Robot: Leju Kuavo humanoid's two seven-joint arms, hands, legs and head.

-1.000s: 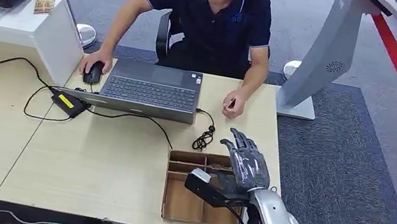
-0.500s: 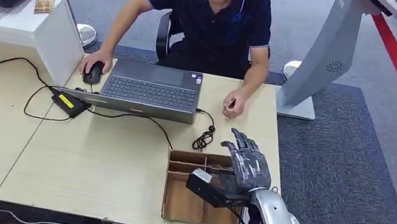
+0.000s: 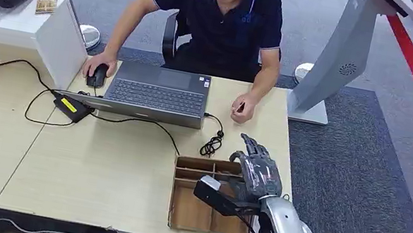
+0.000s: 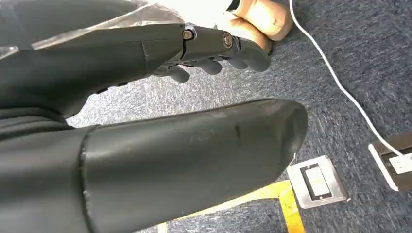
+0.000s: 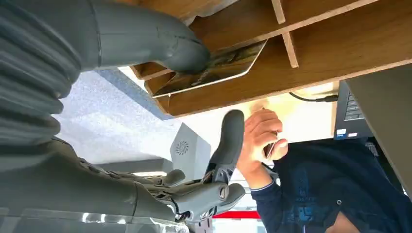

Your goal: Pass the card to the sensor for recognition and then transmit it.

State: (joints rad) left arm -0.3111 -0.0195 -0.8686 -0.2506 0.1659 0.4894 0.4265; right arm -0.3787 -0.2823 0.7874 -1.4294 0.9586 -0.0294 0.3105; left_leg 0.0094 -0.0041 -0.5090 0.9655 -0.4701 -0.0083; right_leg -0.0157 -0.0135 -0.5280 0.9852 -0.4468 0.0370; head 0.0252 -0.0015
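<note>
under the right hand's (image 5: 121,160) thumb, card (image 5: 214,70) in the tray (image 5: 340,39)

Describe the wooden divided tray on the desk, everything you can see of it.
The wooden tray is a shallow, open-topped box of thin brown board, split by slim partitions into several compartments: narrow ones at the far end, larger ones nearer the robot. It lies flat on the pale desk at its near right corner, close to the edge. The right hand hangs over its right side. In the right wrist view, a glossy card lies in one compartment with the thick thumb pressed on it.
</note>
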